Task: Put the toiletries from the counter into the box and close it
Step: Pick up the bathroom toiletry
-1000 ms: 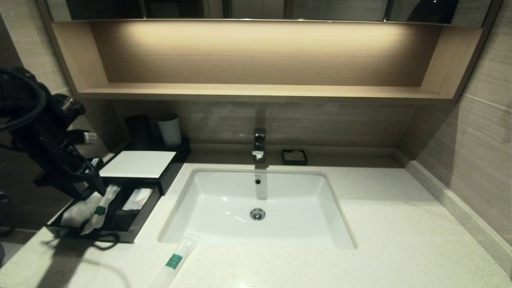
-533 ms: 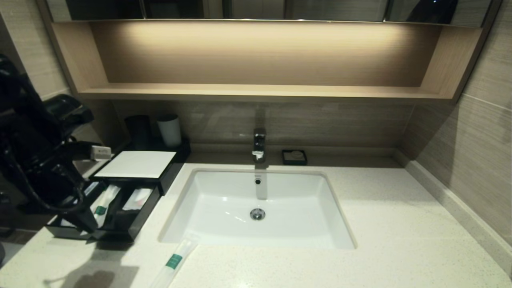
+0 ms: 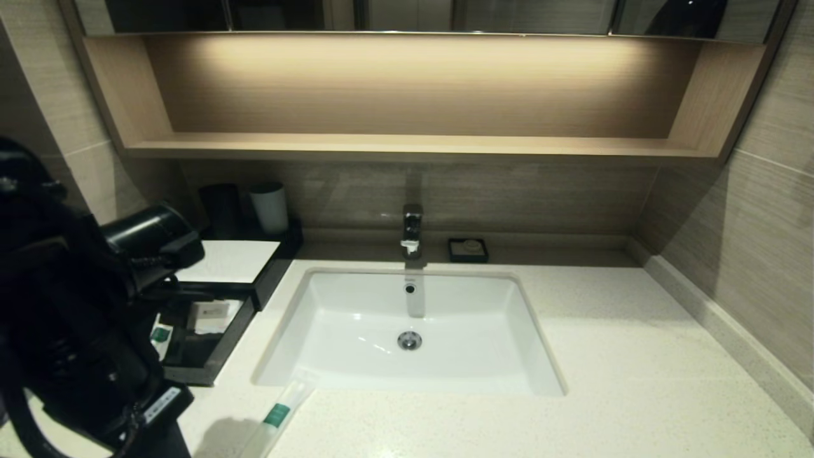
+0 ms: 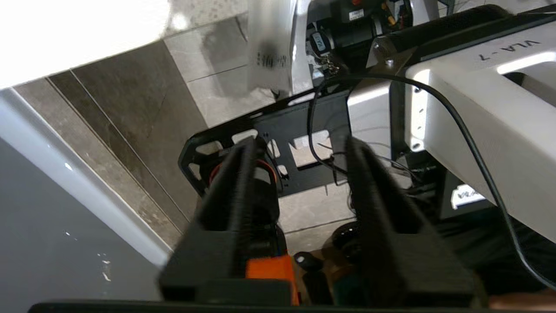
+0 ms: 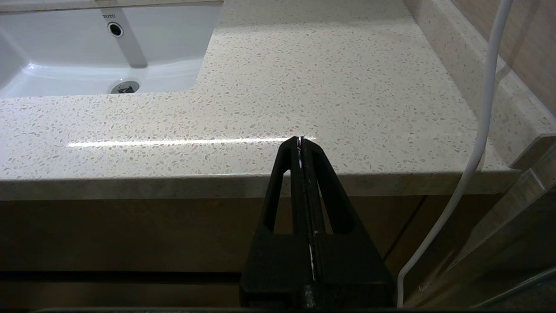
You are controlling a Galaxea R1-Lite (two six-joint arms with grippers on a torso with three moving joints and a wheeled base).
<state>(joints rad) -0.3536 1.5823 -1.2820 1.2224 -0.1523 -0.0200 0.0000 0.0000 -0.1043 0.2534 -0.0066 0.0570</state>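
So I've got the left gripper point(image 4: 299, 174) up above the near-left edge of the counter point(image 3: 636, 394) right now; the wrist cam is looking past the counter lip at the floor and the robot's own base, and the jaws are spread with nothing between them, so it's released and empty; in the head cam all I get is the bulk of the left arm filling the near-left corner.

The box point(image 3: 232, 261) sits far left by the wall, white top panel in place, its drawer point(image 3: 210, 356) pulled out toward me; that's why it's open, so stuff can drop in; I can see one green-banded toothbrush packet point(image 3: 160, 336) in there and a small whitish pouch point(image 3: 212, 313) next to it.

One toothbrush packet point(image 3: 275, 416) is left on the counter, lying at the near-left corner of the sink point(image 3: 410, 331), one end poking over the basin rim; I reckon that's my next grab, then shove the drawer shut.

Right gripper point(image 5: 301, 143) is parked low in front of the counter's near edge, fingers clenched flat together, holding nothing.
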